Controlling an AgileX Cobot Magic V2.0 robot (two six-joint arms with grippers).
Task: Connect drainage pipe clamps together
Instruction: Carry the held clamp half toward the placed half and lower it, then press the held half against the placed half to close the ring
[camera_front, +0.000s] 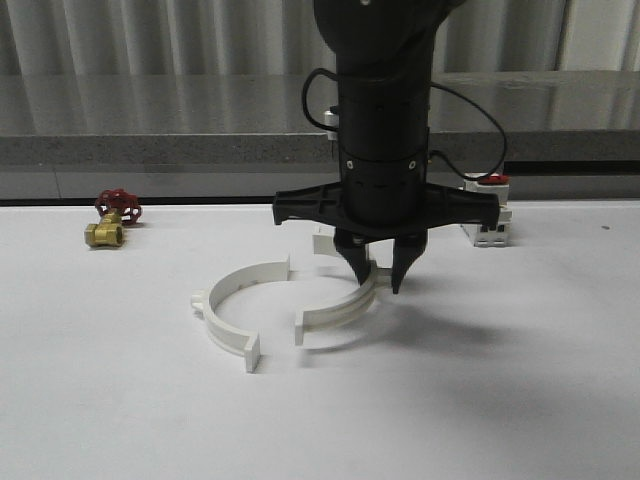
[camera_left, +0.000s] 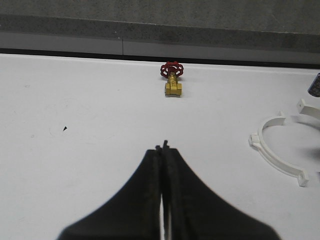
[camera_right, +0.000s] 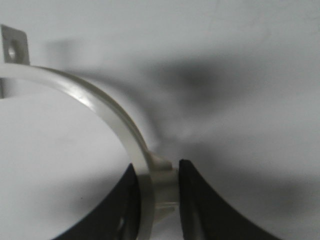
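Of two white drainage pipe clamps, the left one lies on the white table and the right one is held just above it, their open sides facing each other with a gap at both ends. The left clamp (camera_front: 228, 308) (camera_left: 274, 156) lies free. My right gripper (camera_front: 380, 286) (camera_right: 156, 167) points straight down over the right clamp (camera_front: 336, 312) (camera_right: 100, 105). Its fingers press the band and a small boss on the outer side, so it is shut on that clamp. That clamp's end tab with a hole (camera_right: 14, 47) shows beyond the fingers. My left gripper (camera_left: 164, 147) is shut and holds nothing, over bare table well to the left of the clamps.
A brass valve with a red handwheel (camera_front: 112, 222) (camera_left: 172, 82) sits at the far left of the table. A white breaker with a red switch (camera_front: 488, 215) stands behind the right arm. A grey ledge runs along the table's far edge (camera_front: 150, 150).
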